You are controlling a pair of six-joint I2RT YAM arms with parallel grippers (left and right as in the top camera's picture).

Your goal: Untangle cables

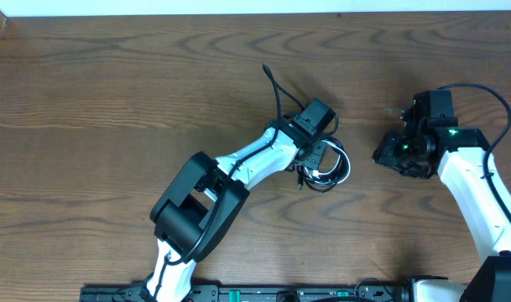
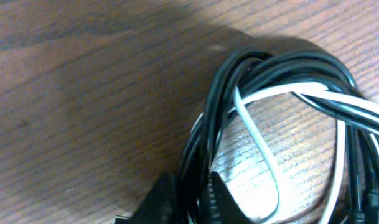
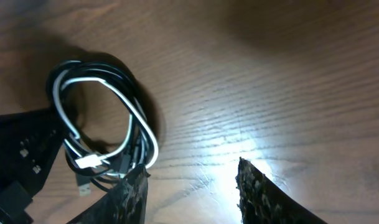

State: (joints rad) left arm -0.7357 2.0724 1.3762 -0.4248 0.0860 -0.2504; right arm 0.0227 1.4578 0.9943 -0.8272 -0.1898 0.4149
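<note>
Roughly at the middle of the wooden desk (image 1: 112, 101) lie the cables, a black cable (image 2: 282, 62) and a white cable (image 2: 257, 134) wound together into one small loose coil; the white strand threads in and out of several black loops, and a small plug end lies at the coil's lower edge in the right wrist view. At the coil's near-left edge, the left hand (image 2: 190, 199) reaches in from the lower left with its fingers closed on black strands of the bundle, seemingly to pin or lift that side so the loops can be drawn apart. Well apart to the right, the right hand (image 3: 189, 193) hovers over bare wood with its fingers open and nothing between them; it points toward the coil, probably waiting to take a free strand. Untangling looks barely begun; the two cords are fully interlaced.
</note>
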